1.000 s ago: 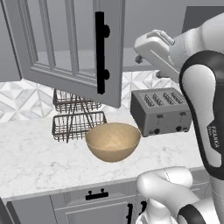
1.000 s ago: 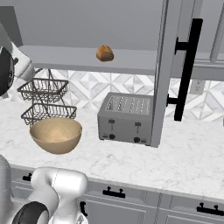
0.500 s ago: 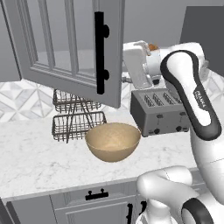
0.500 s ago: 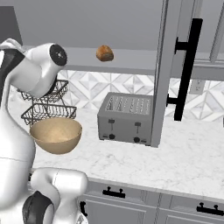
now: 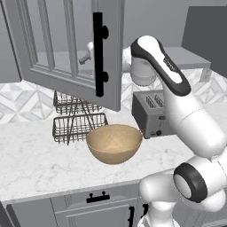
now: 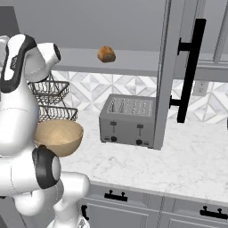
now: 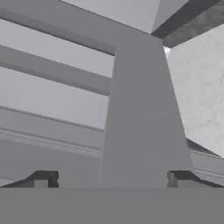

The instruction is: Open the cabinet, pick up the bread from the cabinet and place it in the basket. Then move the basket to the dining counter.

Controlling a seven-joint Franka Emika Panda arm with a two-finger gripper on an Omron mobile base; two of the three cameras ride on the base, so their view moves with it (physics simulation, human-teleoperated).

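Cabinet (image 6: 167,75) door stands open. Arm has swung up toward the shelf since a second ago; pincer (image 7: 111,177) tips spread apart, empty. Bread (image 6: 106,54) sits untouched on the shelf; basket (image 5: 114,142) waits on the bench (image 5: 35,164). Reach phase beginning.

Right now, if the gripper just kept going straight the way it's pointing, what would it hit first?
Probably the cabinet: in the hand view, grey cabinet panelling lies straight ahead of the open gripper, though how far off it lies is unclear.
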